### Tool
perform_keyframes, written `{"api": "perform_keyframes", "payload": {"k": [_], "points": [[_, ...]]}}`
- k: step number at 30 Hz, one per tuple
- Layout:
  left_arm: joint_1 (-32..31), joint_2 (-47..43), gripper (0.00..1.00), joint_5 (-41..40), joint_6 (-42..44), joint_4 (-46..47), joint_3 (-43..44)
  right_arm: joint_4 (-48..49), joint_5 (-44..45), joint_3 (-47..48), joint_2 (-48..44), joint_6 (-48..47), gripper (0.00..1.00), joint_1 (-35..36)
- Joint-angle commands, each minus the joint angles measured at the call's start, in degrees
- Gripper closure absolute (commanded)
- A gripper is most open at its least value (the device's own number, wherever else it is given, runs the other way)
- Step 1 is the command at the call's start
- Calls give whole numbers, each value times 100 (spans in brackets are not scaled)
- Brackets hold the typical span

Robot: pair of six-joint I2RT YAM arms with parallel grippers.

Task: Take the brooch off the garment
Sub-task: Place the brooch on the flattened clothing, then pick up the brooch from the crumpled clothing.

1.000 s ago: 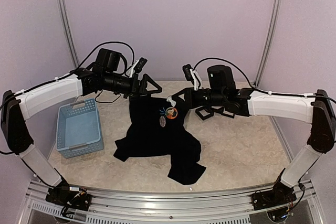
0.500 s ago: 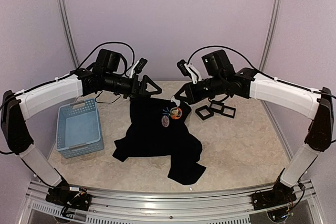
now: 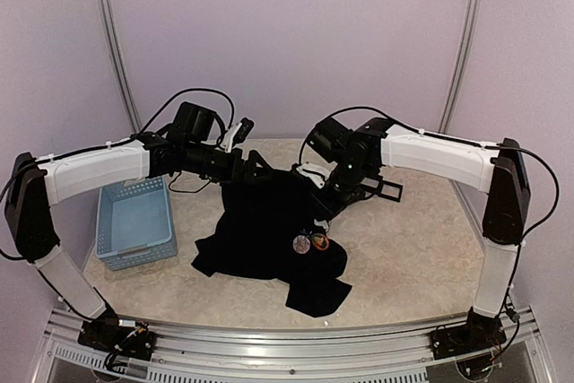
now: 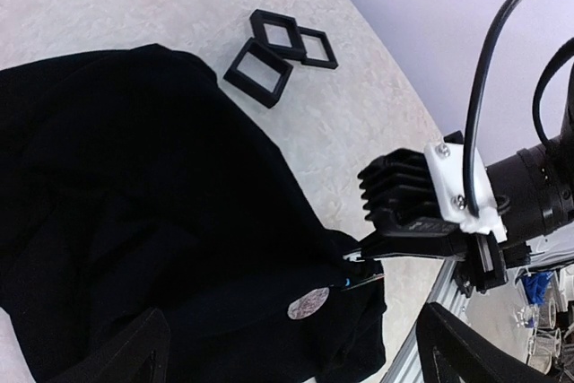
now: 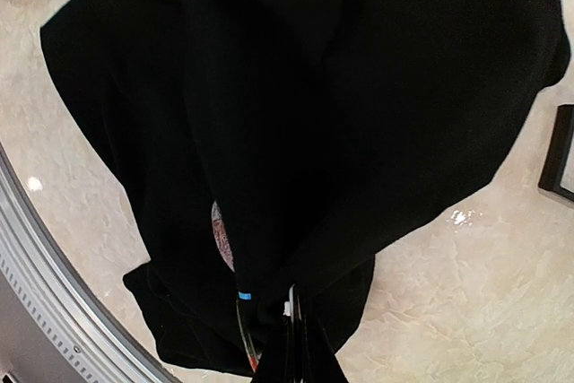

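Note:
The black garment (image 3: 260, 221) lies crumpled mid-table; it also fills the left wrist view (image 4: 134, 177) and the right wrist view (image 5: 359, 87). My right gripper (image 3: 321, 214) is shut on the white part of the brooch beside the small blue mark (image 5: 243, 294), fingertips (image 5: 296, 338) pinched together. The brooch's greyish-pink round disc (image 3: 302, 243) and its orange one (image 3: 320, 241) hang over the cloth just in front of that pinch. The grey one also shows in the left wrist view (image 4: 309, 304). My left gripper (image 3: 254, 170) hangs open over the garment's far edge, jaws wide apart, holding nothing.
A light-blue basket (image 3: 134, 253) stands at the left. Black square frames (image 3: 381, 187) lie on the table behind the right gripper; they also show in the left wrist view (image 4: 269, 56). The metal rail runs along the table's near edge.
My right gripper swung from the far side toward the near edge, carrying the brooch forward over the cloth. My left gripper dropped slightly and stayed open.

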Motion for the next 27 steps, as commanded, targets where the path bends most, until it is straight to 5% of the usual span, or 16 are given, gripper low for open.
{"api": "perform_keyframes", "payload": {"k": [1, 5, 9, 11, 20, 27], "points": [[-78, -335, 6, -624, -204, 437, -392, -570, 186, 266, 522, -284, 100, 153], [-180, -380, 6, -842, -259, 420, -470, -299, 157, 501, 574, -200, 96, 158], [-312, -275, 6, -865, -127, 387, -311, 364, 475, 486, 188, 38, 43, 109], [-350, -130, 6, -786, -56, 324, -157, 656, 533, 227, -78, 139, 32, 26], [-406, 460, 6, -244, -21, 85, 511, 3232, -630, -2990, -2187, 824, 29, -528], [-411, 647, 6, -159, -170, -77, 709, 4107, -1033, -4123, -2758, 756, 35, -543]]}}
